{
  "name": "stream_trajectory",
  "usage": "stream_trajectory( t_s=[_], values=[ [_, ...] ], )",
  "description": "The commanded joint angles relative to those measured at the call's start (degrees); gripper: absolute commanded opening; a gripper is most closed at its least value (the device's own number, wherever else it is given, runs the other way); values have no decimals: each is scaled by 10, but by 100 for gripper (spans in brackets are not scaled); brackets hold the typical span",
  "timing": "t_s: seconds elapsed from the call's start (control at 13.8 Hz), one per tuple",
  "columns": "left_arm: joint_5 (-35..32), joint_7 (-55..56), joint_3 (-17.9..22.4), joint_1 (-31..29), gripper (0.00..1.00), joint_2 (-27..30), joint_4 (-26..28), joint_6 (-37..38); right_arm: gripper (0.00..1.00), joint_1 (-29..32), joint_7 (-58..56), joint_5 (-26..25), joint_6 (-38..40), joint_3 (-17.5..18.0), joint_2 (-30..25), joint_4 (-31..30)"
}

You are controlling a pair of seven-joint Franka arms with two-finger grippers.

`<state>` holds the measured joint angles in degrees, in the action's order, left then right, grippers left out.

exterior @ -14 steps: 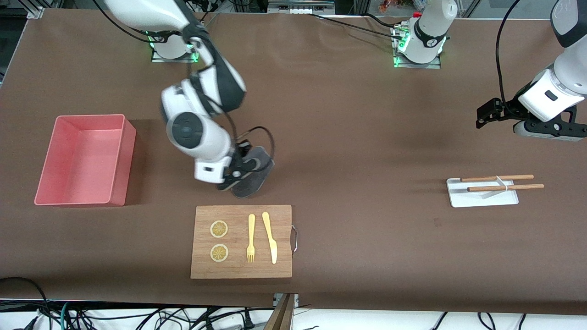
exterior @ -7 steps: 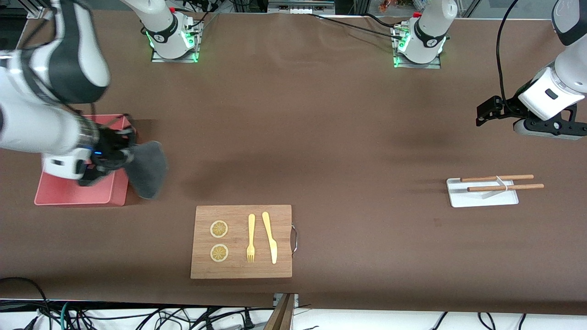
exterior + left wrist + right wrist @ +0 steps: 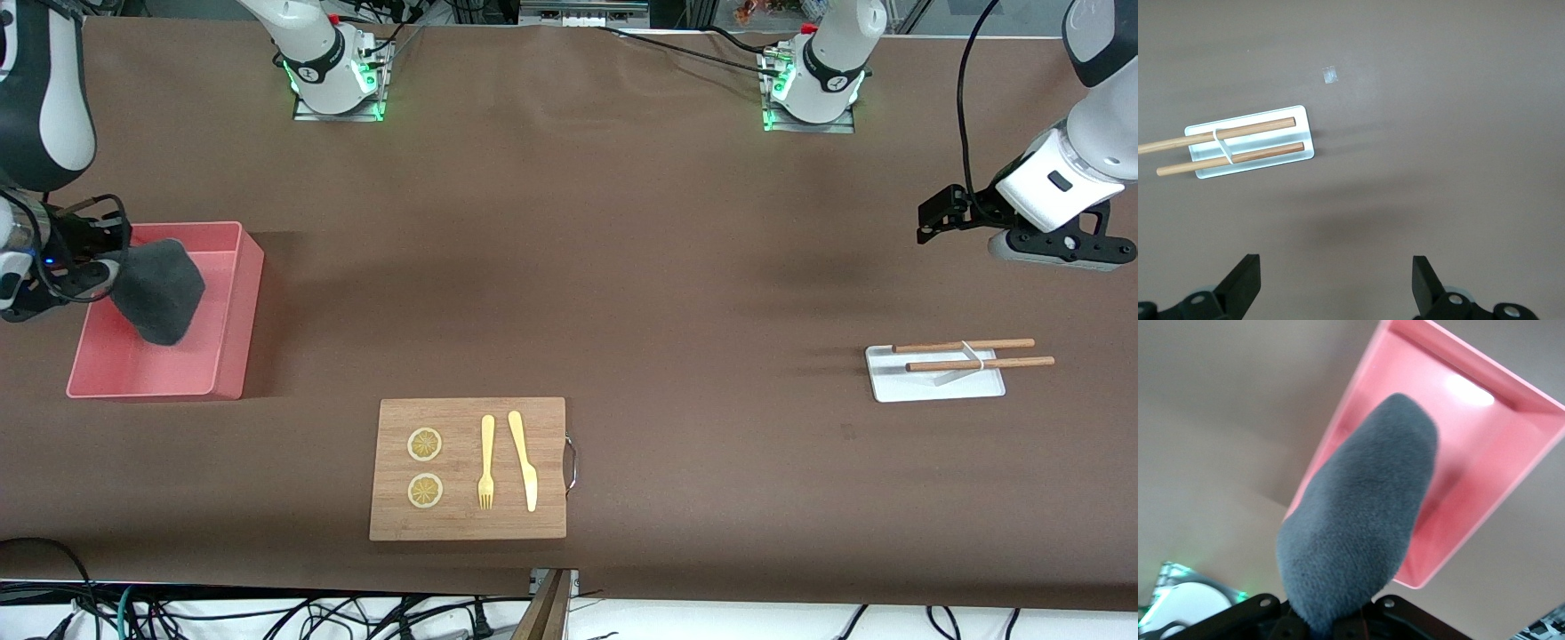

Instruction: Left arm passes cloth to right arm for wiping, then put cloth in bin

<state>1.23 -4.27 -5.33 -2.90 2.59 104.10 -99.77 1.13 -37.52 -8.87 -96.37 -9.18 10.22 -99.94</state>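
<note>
- Pinching the cloth (image 3: pixel 158 289) over the bin (image 3: pixel 233 313), right hand (image 3: pixel 96 267); may drape over the wall if released off-centre.
- Waiting, fingers spread, left hand (image 3: pixel 932 218) over bare tabletop (image 3: pixel 622 267).

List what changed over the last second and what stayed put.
The right gripper, shut on the cloth, carried it from above the wooden board toward the right arm's end of the table, now over the bin. The left gripper stayed waiting, open; everything else unchanged.
</note>
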Motion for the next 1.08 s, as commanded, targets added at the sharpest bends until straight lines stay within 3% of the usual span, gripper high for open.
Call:
stream_trajectory(
  t_s=[0.0,0.07,0.14,0.22,0.29,0.58,0.65,0.87,1.01],
  values=[
    [7,5,-12,1,100,-3,-21,15,0,11,-12,-20,-97,-16,-15,-83],
    [6,6,-14,1,100,-4,-23,15,5,16,-12,-19,-126,-17,-7,-98],
    [6,6,-15,1,100,-4,-22,15,24,17,-12,-19,-144,-17,-3,-107],
    [6,4,-15,0,100,-4,-22,15,57,18,-5,-16,-146,-17,-2,-108],
    [6,0,-14,-1,100,-4,-23,14,100,17,-3,-13,-147,-16,-3,-107],
    [-2,4,-14,0,100,-4,-23,13,100,15,85,6,-138,20,-55,-102],
    [-2,3,-14,0,100,-3,-23,14,100,15,120,17,-132,44,-76,-99],
    [-2,4,-15,0,100,-3,-23,14,100,13,191,25,-55,84,-101,-41],
    [-2,3,-15,0,100,-4,-23,14,100,12,207,74,-20,91,-114,-13]
  ],
)
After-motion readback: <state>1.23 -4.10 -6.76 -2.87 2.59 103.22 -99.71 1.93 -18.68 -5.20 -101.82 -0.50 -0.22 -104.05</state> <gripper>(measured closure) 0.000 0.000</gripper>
